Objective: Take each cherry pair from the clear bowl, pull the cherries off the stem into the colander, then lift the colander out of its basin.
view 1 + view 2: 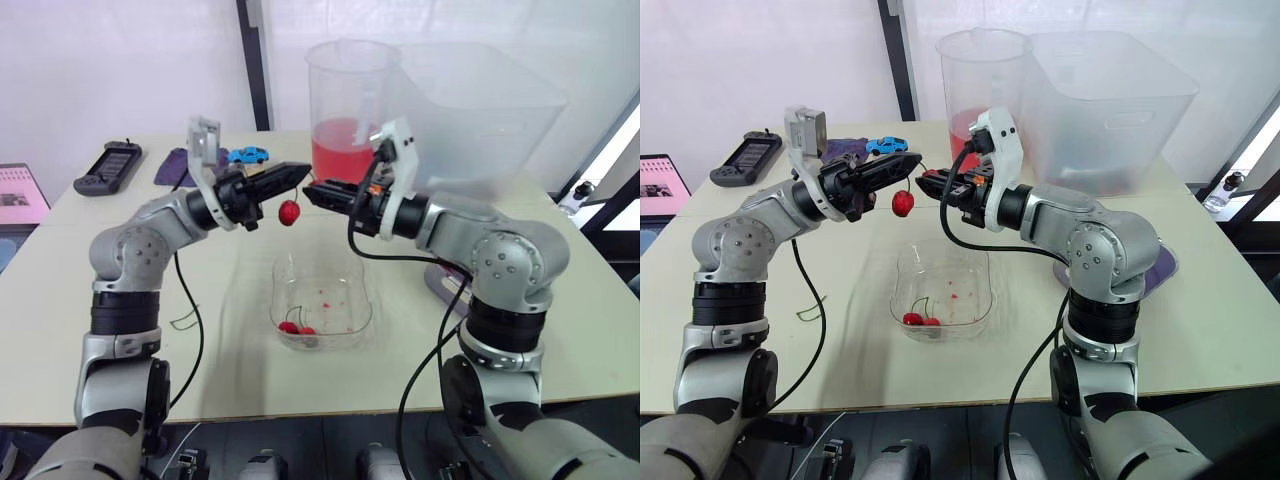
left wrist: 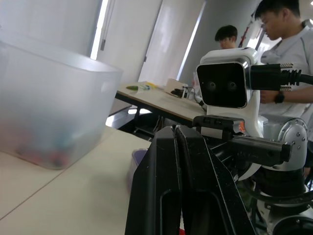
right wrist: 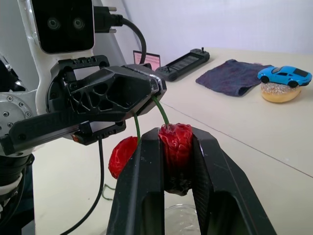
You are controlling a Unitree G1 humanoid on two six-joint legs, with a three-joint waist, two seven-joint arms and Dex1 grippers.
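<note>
**Cherry pair held between two claws above the counter**

At the back of the counter stands a tall clear jug with something pink-red in its lower part. A big frosted tub is just beside it on the robot's right. At the back left lie a black handheld device, a purple cloth and a blue toy car sitting on a pale round thing. A loose green stem lies on the counter near the left arm's cable. A purple item is partly hidden under the right arm. The left wrist view shows two persons in the background.

The two claws meet tip to tip in the air, in front of the jug and beyond the clear bowl. The left claw has its fingers pressed together on the stem, whose green strands come out of its tip. The right claw is clamped on the gripped cherry, which is dark red, wrinkled and squeezed between the two fingers. The hanging cherry is bright red and dangles free below the claw tips.

The bowl sits on the counter between the two arms. It holds another cherry pair against its near wall, with red specks on the bottom.
</note>
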